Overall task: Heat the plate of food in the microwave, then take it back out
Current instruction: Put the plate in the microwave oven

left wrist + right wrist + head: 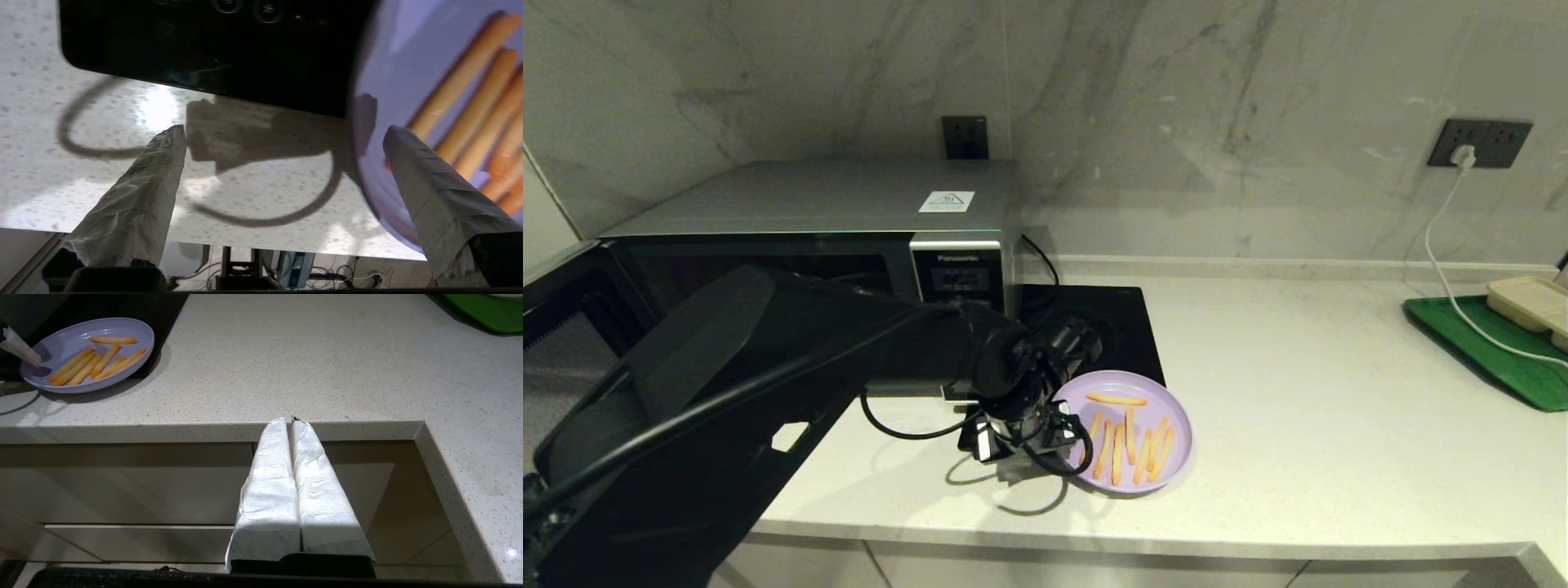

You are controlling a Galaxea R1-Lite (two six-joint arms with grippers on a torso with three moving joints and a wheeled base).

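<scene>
While straddled: plate rim [359, 171].

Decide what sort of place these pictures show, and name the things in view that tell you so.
Most likely a home kitchen: a pale stone countertop carries a microwave and a flat black cooktop, with a plate of food beside them.

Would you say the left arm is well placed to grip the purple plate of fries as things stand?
Probably yes: the left hand is open at the plate of food, straddling its left rim, one finger over the plate, with nothing between.
</scene>
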